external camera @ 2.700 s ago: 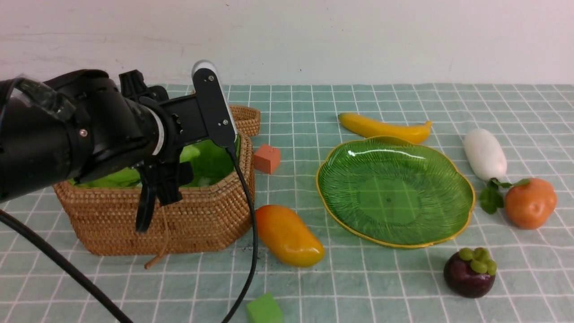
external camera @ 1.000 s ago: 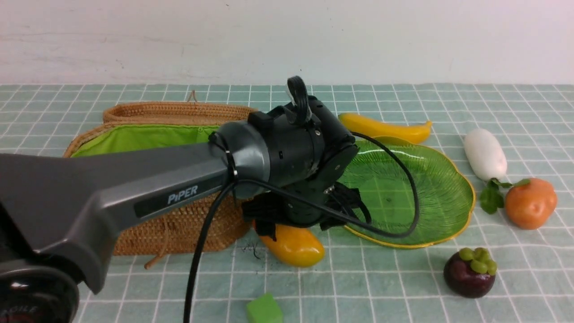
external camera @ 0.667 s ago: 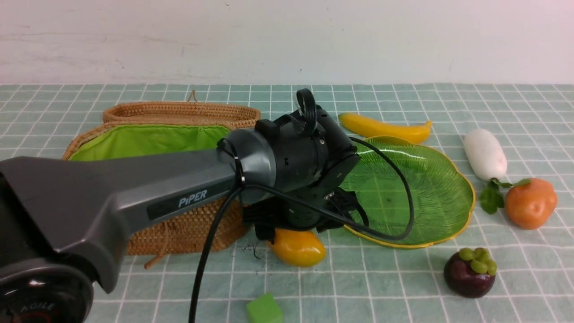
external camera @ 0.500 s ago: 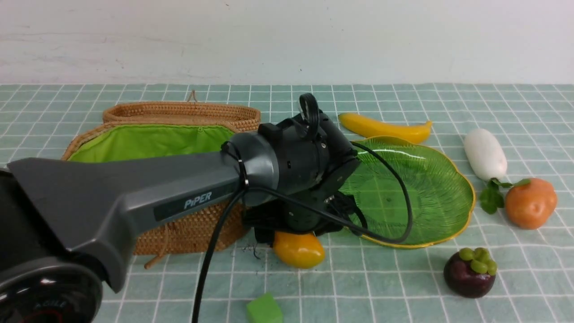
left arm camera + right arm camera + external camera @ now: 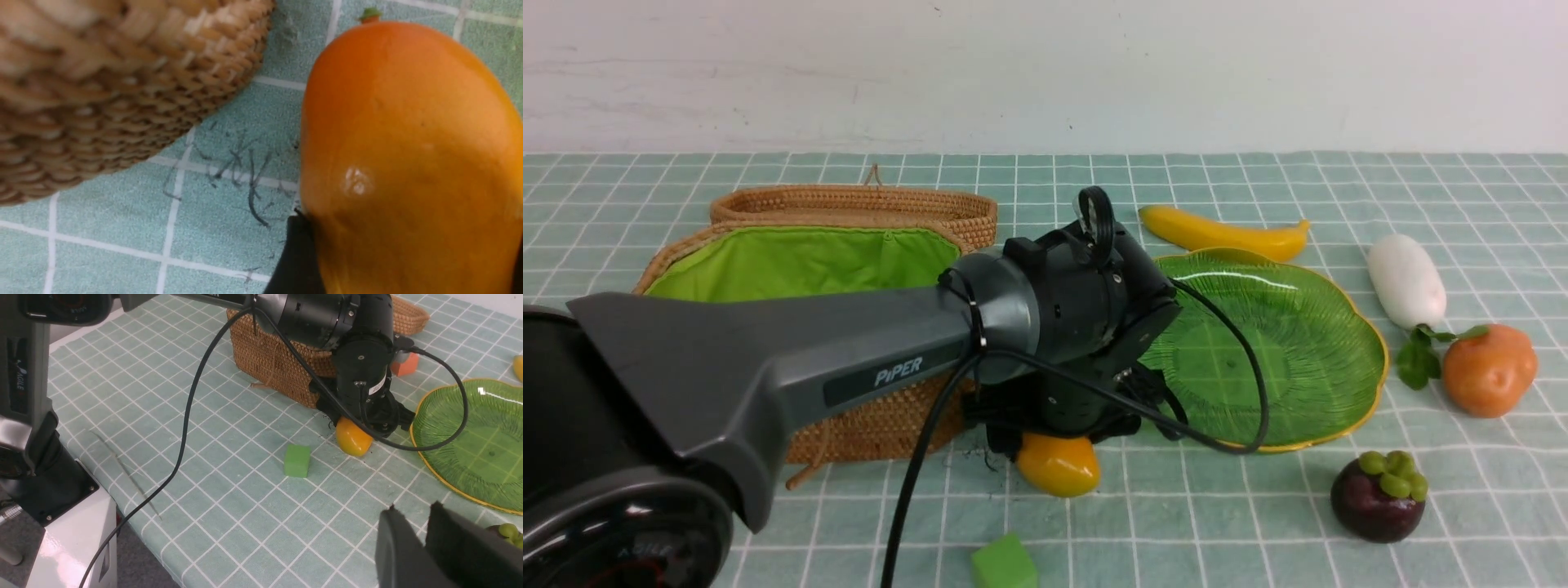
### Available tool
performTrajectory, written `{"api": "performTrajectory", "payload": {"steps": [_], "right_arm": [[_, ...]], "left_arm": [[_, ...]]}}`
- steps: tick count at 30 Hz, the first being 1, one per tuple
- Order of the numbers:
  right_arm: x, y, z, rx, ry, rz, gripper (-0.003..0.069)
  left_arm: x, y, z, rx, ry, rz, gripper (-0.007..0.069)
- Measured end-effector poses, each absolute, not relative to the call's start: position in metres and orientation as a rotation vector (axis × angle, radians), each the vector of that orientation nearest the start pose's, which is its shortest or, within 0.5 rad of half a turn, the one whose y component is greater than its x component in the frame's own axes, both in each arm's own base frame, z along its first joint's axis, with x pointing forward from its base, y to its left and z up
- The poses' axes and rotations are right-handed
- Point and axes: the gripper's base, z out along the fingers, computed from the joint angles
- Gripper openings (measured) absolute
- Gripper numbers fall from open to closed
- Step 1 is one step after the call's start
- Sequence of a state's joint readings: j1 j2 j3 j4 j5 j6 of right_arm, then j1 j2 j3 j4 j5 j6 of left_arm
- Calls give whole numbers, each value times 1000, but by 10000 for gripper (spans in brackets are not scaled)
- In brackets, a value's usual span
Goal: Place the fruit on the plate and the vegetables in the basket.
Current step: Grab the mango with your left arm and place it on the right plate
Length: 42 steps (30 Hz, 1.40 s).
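The left gripper (image 5: 1058,429) has come down over the mango (image 5: 1058,469), having swung across from above the basket (image 5: 882,416) a few seconds earlier. Its jaws stand wide astride the fruit and have eased inward a little over the last second. In the left wrist view one finger (image 5: 296,261) lies against the mango's flank, but I cannot tell whether the pair already pinches it. The mango rests on the surface near the middle of the front edge, just beside the basket's right-hand corner and close to the near rim of the plate (image 5: 1307,343). Less of it shows under the wrist than a moment ago. That suggests the pick is about to be made, with only a short carry to the right to follow. Nothing lies on the plate yet. The banana (image 5: 1225,233) is behind it toward the far edge, and the mangosteen (image 5: 1379,498) sits by the front edge further right. The radish (image 5: 1405,282) and the orange-brown lumpy piece (image 5: 1489,369) wait near the right edge, so two vegetables are still out of the basket. The right gripper (image 5: 414,512) hangs over the front right of the surface, almost closed with only a slit between its fingers, and holds nothing.
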State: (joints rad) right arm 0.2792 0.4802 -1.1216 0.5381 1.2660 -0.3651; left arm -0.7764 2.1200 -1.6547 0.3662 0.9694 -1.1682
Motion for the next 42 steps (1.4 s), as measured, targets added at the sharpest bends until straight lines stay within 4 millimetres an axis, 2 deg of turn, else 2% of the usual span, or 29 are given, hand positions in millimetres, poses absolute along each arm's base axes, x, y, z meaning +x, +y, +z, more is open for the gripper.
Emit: {"api": "performTrajectory", "payload": {"steps": [10,14,18,22,24,25,26,27,28,30,33,36,42], "right_arm": [[-3,45,434,-776,1890,581,127],[-3,45,434,-776,1890,581,129],[-3,45,434,-776,1890,581,129],[-2,44,433,-770,1897,565,129],[1,40,431,-723,1932,515,129],[1,40,431,-716,1936,510,129],[4,36,430,-655,1960,474,129],[5,35,430,-635,1966,464,129],[9,30,430,-546,1994,422,129],[11,26,429,-491,2010,387,129],[13,23,429,-452,2022,356,129],[13,22,429,-435,2029,353,129],[13,22,428,-426,2032,359,129]], "left_arm": [[333,-288,187,-278,2752,63,558],[333,-288,192,-252,2744,52,558],[332,-286,214,-200,2710,13,558],[330,-290,246,-76,2632,-67,558],[327,-301,265,67,2558,-138,558],[326,-303,266,83,2551,-144,558],[325,-312,277,200,2489,-190,558],[325,-315,280,234,2470,-203,558],[324,-327,293,392,2383,-259,558],[326,-335,301,481,2317,-304,558],[332,-344,303,613,2245,-324,558],[342,-353,283,750,2226,-281,558],[355,-363,240,921,2218,-192,558]]}}
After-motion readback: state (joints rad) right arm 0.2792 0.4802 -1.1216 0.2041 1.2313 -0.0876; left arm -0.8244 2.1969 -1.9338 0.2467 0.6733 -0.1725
